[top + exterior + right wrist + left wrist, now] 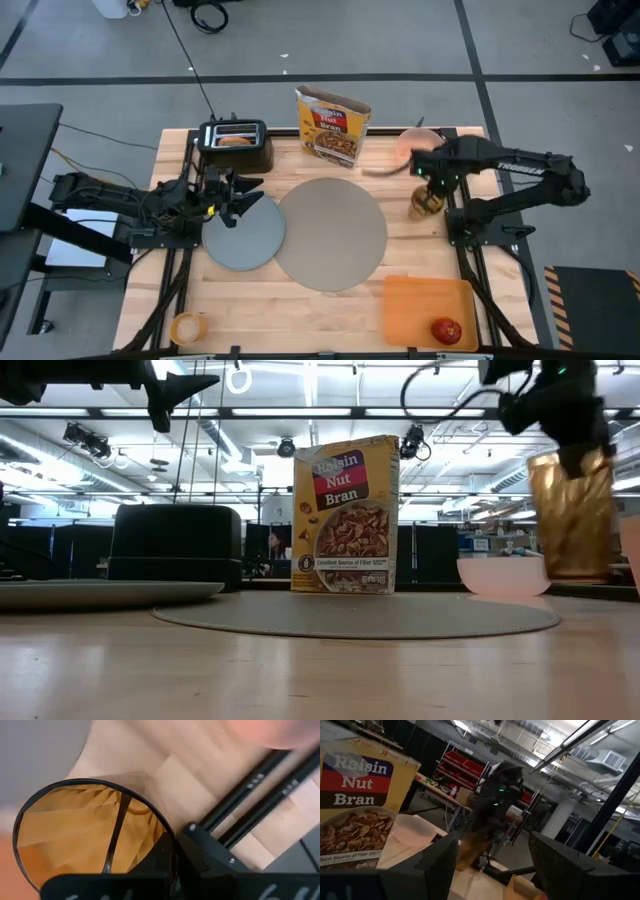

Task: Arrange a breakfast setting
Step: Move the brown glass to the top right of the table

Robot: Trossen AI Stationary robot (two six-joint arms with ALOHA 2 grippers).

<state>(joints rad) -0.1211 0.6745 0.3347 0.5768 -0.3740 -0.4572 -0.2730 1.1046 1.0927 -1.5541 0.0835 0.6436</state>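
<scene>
My right gripper (432,183) is shut on the small orange cup (426,204) at the right of the round taupe mat (330,232). The pink bowl (413,146) stands on the table just beyond it. My left gripper (238,196) is open and empty, above the far edge of the grey plate (243,238), which lies on the table touching the mat's left side. The bagel (235,141) sticks out of the black toaster (236,146). The red apple (446,330) lies on the orange board (425,305). My right gripper holds the cup by its rim (162,837), coming from above with the fingers pointing down. The gripper's own body hides the place of contact. The cup (572,510) hangs upright below the fingers, its base lifted clear of the table.
A Raisin Nut Bran cereal box (333,125) stands upright at the table's far edge behind the mat. A roll of tape (187,327) lies at the near left corner. The orange board fills the near right corner.
</scene>
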